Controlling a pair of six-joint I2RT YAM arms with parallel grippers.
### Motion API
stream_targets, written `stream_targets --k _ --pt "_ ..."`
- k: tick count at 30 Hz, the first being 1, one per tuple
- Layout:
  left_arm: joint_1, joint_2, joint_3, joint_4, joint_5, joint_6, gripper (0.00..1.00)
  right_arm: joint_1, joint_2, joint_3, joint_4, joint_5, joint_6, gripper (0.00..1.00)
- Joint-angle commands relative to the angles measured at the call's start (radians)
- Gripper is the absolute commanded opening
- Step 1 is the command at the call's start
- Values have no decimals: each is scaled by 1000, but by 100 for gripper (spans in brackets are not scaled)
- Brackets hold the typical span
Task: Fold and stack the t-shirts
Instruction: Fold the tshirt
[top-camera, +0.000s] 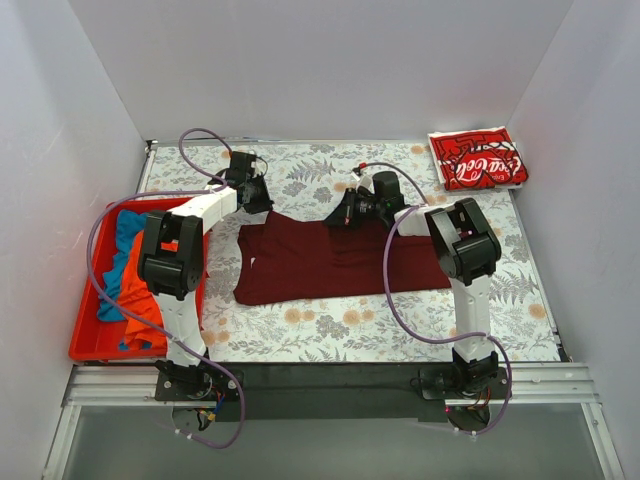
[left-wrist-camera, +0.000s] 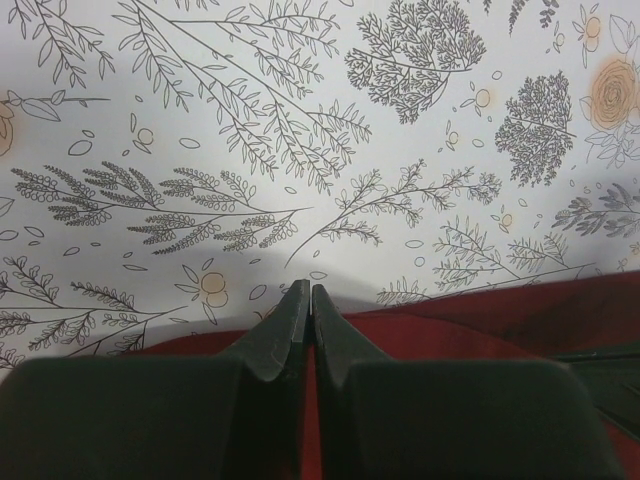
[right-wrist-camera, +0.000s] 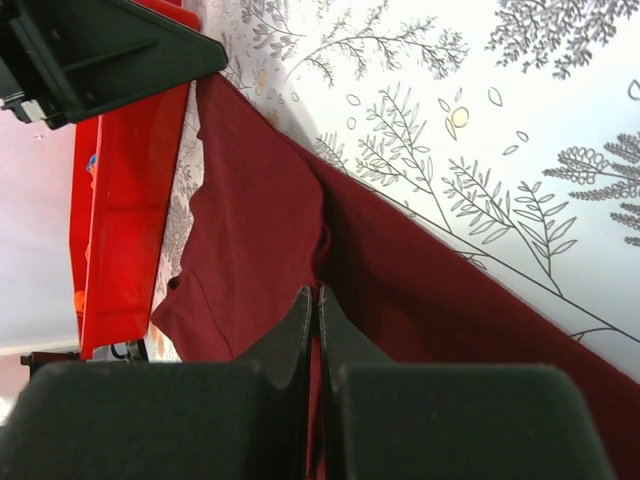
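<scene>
From the top we see the maroon shirt (top-camera: 340, 262) spread flat mid-table, a soft, roughly rectangular slab. The left gripper (top-camera: 255, 195) is on its far left corner and the right gripper (top-camera: 345, 215) on its far edge. The Coca-Cola shirt (top-camera: 478, 158) sits folded in the far right corner. The orange shirt (top-camera: 140, 290) and blue shirt (top-camera: 125, 235) are crumpled in the plastic bin (top-camera: 90, 340).

On the left wrist, the left gripper (left-wrist-camera: 304, 292) is pressed together, pinching the maroon shirt (left-wrist-camera: 450, 320) at its edge over the leafy print table (left-wrist-camera: 300, 120).

On the right wrist, the right gripper (right-wrist-camera: 312, 295) is squeezed together on a creased ridge of the maroon shirt (right-wrist-camera: 250, 230).
</scene>
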Motion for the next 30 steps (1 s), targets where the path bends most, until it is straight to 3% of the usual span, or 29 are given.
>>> stream_targets --k 1,11,30 --pt "4 -63 -11 29 -4 10 0 6 -57 -6 20 24 -31 1" --pt "4 -63 -31 70 25 18 0 3 -109 -83 26 121 -51 1" --pt "6 -26 -3 122 84 59 0 3 -113 -98 26 124 -96 1"
